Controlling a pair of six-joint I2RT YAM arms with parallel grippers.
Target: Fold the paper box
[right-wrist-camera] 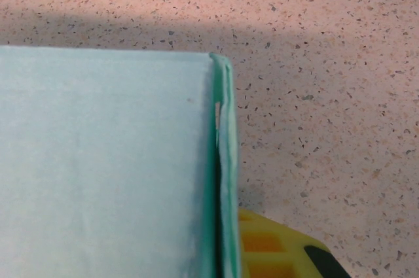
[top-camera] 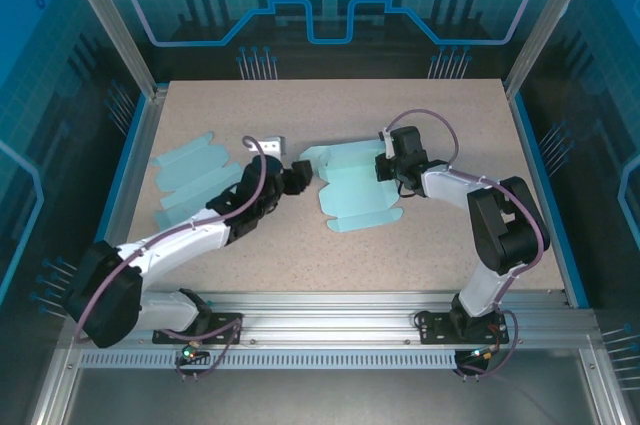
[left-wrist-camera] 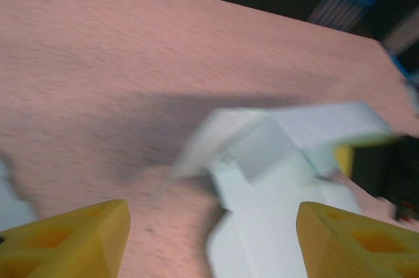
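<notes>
Left gripper (left-wrist-camera: 209, 242) is sitting spread wide, yellow fingertips (left-wrist-camera: 72, 242) well apart at the bottom corners of the left wrist view, nothing pinched. The paper box (left-wrist-camera: 275, 180) is lying just ahead of it, blurred, one pale flap lifting off the worktop (left-wrist-camera: 131, 62). From the top view this gripper is hovering just beside the box's left edge; I cannot tell whether it is touching.

Right gripper (top-camera: 390, 167) is pressed together, pinching the paper box at its right side. In the right wrist view one yellow finger (right-wrist-camera: 268, 245) is showing at the bottom, right against a folded teal edge that is running straight up the frame, with a flat teal panel spreading to the left of it.

The paper box is resting mid-worktop between the two grippers, partly folded, flaps sticking out toward the near and far sides.

Well off to the left, a stack of flat teal blanks (top-camera: 190, 180) is lying fanned on the worktop, partly under the left arm. The small grey piece sitting just behind the left gripper is the arm's own wrist camera mount.
</notes>
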